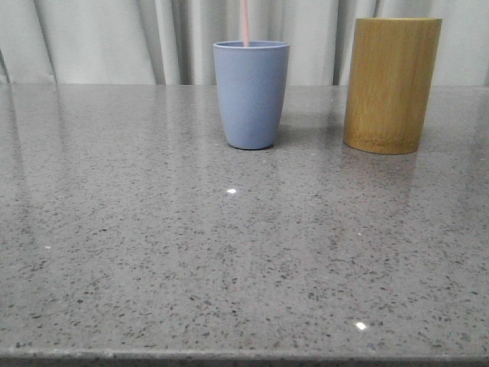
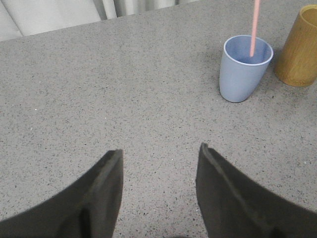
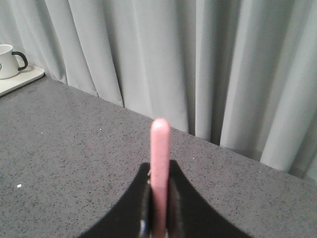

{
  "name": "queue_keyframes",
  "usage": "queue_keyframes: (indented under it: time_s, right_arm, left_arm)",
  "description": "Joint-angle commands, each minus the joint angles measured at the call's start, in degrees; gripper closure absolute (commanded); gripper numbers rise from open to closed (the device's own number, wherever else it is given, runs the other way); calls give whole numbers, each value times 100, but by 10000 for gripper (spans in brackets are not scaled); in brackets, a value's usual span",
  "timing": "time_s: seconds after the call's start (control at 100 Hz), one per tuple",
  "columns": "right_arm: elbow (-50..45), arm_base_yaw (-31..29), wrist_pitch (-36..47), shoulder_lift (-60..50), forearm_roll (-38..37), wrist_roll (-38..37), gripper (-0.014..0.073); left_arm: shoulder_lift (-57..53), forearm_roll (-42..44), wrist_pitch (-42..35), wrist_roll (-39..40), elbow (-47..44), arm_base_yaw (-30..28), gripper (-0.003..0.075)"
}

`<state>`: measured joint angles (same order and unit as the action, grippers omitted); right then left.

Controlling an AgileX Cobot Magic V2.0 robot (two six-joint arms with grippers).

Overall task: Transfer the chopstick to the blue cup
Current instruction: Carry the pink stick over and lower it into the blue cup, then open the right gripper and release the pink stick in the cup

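The blue cup (image 1: 250, 93) stands upright at the back middle of the table; it also shows in the left wrist view (image 2: 244, 67). A thin pale pink chopstick (image 1: 245, 21) stands in it, its lower end inside the cup and its upper part running out of the top of the view; it shows in the left wrist view (image 2: 254, 27) too. My right gripper (image 3: 159, 171) is shut on the chopstick (image 3: 160, 163), whose rounded end sticks out past the fingertips. My left gripper (image 2: 160, 151) is open and empty over bare table, well short of the cup.
A taller yellow-brown bamboo holder (image 1: 391, 84) stands right of the blue cup, also in the left wrist view (image 2: 300, 48). Grey curtains hang behind the table. A white mug (image 3: 10, 60) on a pale tray sits far off in the right wrist view.
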<state>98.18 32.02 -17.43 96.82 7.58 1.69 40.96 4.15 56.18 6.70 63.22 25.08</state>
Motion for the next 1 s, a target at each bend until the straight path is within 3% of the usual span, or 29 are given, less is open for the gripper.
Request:
queue_keyframes:
  time_s: [0.0,0.44,0.78,0.99]
  right_arm:
    - [194,6,538,-124,34,48,662]
    - [176,6,344,279,29,48,648]
    - [176,-25,139,279,-61,52,301]
    - [176,-25,137,191,-65,52,274]
  left_arm:
    - [4,-22,-315,74,136,40,386]
    - [4,-22,-132,74,136,40,386]
    - [4,-22,-174,74,136,40,386]
    - [4,-22,-189,74,136,40,386]
